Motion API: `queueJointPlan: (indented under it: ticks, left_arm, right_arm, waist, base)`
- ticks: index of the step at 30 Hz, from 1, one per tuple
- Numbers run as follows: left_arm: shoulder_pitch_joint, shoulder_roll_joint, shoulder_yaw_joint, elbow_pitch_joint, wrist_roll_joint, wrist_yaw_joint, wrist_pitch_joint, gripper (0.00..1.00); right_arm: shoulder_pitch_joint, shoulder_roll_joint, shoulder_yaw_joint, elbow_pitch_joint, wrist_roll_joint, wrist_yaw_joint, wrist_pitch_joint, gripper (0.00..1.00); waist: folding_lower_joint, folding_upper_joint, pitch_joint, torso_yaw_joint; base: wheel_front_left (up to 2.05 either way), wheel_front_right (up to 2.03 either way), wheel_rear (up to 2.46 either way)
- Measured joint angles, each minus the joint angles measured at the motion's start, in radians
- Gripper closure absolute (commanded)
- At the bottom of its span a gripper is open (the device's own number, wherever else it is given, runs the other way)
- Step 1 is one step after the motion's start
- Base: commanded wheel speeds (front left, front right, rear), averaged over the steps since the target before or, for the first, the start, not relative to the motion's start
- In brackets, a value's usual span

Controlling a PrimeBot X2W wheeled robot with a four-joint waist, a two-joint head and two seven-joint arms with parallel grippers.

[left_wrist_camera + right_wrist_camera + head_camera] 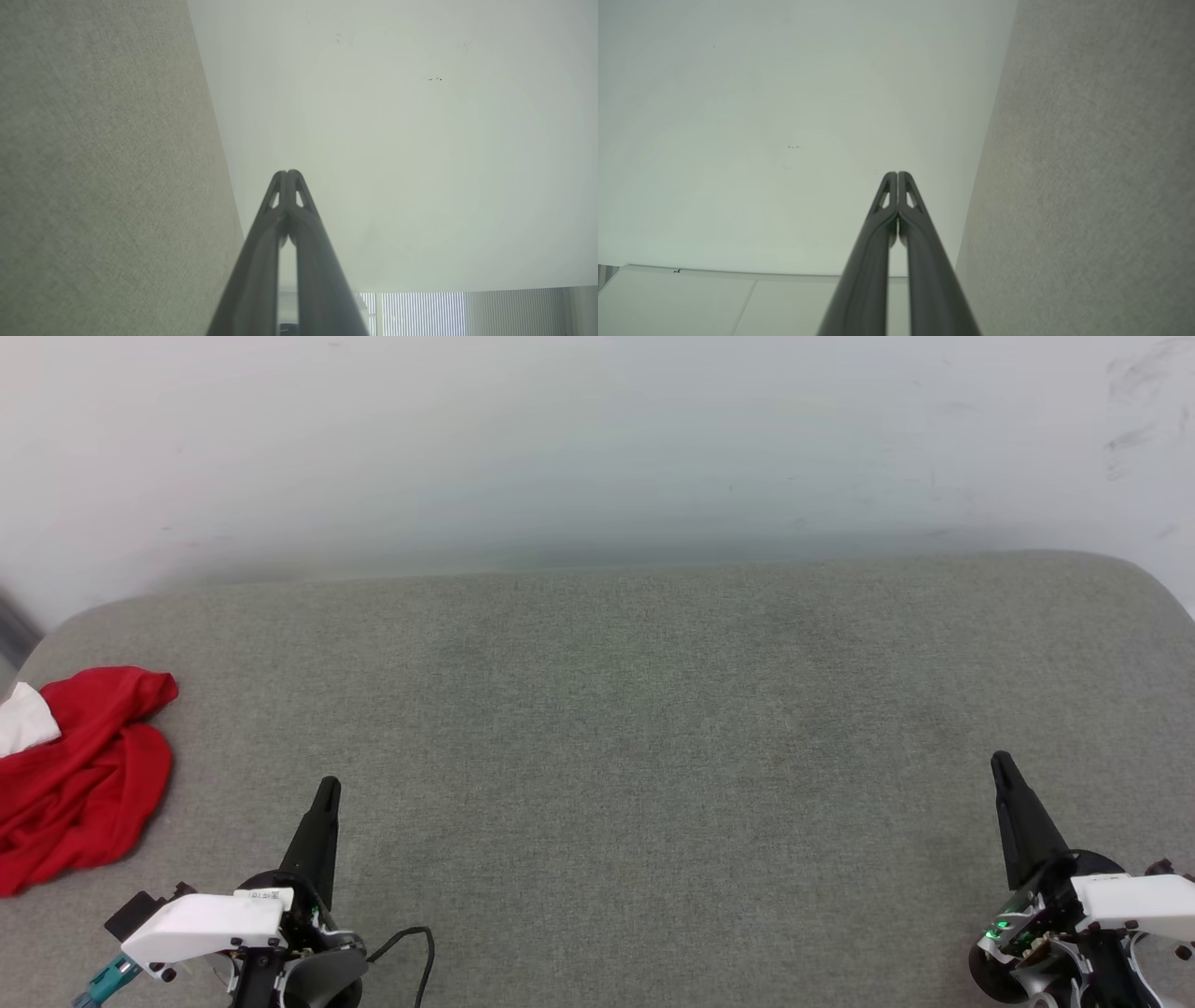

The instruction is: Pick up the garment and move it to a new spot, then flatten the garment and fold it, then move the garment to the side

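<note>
Red cloth, soft and crumpled: the garment (pixel 89 775) lies in a loose heap at the left edge of the grey fabric surface (pixel 597 737). The head view's left border partly cuts it off, and a white sleeve (pixel 23 721) shows on its far-left side. No lettering, collar or hem can be made out in the pile.

It looks light and limp. It should sag and drape from whatever point lifts it rather than keep any shape, and it is neither fragile nor slippery. The woven surface under it will probably drag on it if it is pulled instead of raised.

The best hold for the first lift seems to be a raised ridge, such as the rounded fold at its far right end (pixel 149 689). The fingers could pinch through both layers there. Spreading it flat later will likely need two holds at shoulders or hem corners, and these cannot be located until the heap opens.

The left gripper (pixel 328 788) sits near and to the right of the garment, close but not touching. Its two dark fingers are pressed together and hold nothing. The right gripper (pixel 1001 763) is at the near right, well apart from the garment, and is likewise closed and empty. A pale wall (pixel 597 448) rises behind the surface.
</note>
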Motion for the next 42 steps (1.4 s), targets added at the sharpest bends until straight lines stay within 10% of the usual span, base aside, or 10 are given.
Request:
queueJointPlan:
  ticks: [29, 30, 42]
  left_arm:
    - [0.000, 0.000, 0.000, 0.000, 0.000, 0.000, 0.000, 1.00]
    - [0.000, 0.000, 0.000, 0.000, 0.000, 0.000, 0.000, 0.00]
    - [0.042, -0.004, -0.002, 0.004, 0.044, 0.001, -0.040, 0.00]
  right_arm:
    - [0.000, 0.000, 0.000, 0.000, 0.000, 0.000, 0.000, 1.00]
    - [0.000, 0.000, 0.000, 0.000, 0.000, 0.000, 0.000, 0.00]
    - [0.041, 0.001, 0.005, 0.032, -0.048, 0.000, -0.040, 0.00]
  waist:
    - [0.0000, 0.0000, 0.000, 0.000]
    - [0.0000, 0.0000, 0.000, 0.000]
    - [0.0000, 0.0000, 0.001, 0.000]
  base:
    - [0.00, 0.00, 0.00]
    - [0.00, 0.00, 0.00]
    - [0.00, 0.00, 0.00]
